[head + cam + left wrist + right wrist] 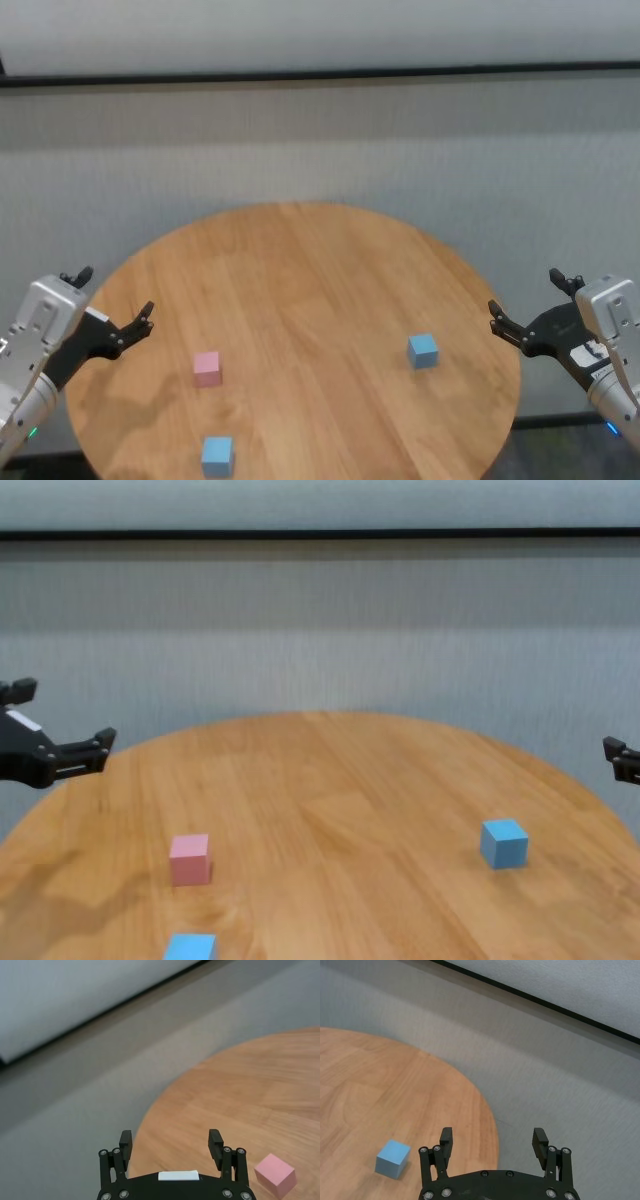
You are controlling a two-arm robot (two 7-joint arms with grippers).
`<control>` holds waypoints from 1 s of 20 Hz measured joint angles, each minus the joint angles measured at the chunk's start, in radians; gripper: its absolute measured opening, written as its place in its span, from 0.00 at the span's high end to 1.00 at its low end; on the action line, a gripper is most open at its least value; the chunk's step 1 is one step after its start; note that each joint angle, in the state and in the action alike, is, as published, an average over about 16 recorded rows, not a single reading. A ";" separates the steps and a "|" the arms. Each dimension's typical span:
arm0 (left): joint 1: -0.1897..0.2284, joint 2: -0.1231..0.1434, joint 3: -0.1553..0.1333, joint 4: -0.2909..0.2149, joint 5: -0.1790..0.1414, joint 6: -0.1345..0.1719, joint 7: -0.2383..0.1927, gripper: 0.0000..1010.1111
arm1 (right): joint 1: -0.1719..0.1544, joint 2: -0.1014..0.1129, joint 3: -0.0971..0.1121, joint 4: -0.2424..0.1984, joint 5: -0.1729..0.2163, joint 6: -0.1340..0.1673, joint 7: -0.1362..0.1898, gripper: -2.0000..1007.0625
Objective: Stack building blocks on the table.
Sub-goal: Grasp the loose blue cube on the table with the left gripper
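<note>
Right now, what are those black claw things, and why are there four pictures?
It is a robot with two arms. Each black claw is a tool for grabbing: the left tool and the right tool, both open and empty, held at the table's sides. One camera sits on its head, one on its chest, one on each wrist. On the round wooden table lie a pink block, a blue block nearer the robot, and another blue block on the right. Nothing is stacked yet.

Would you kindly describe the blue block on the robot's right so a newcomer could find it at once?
Start at the round wooden table and look to its right side, near the right gripper. There sits a light blue block, alone; the other blue block lies at the near edge, by the pink block.
</note>
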 joint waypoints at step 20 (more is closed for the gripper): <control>0.111 0.192 -0.091 -0.129 -0.263 -0.142 -0.451 0.01 | 0.000 0.000 0.000 0.000 0.000 0.000 0.000 0.00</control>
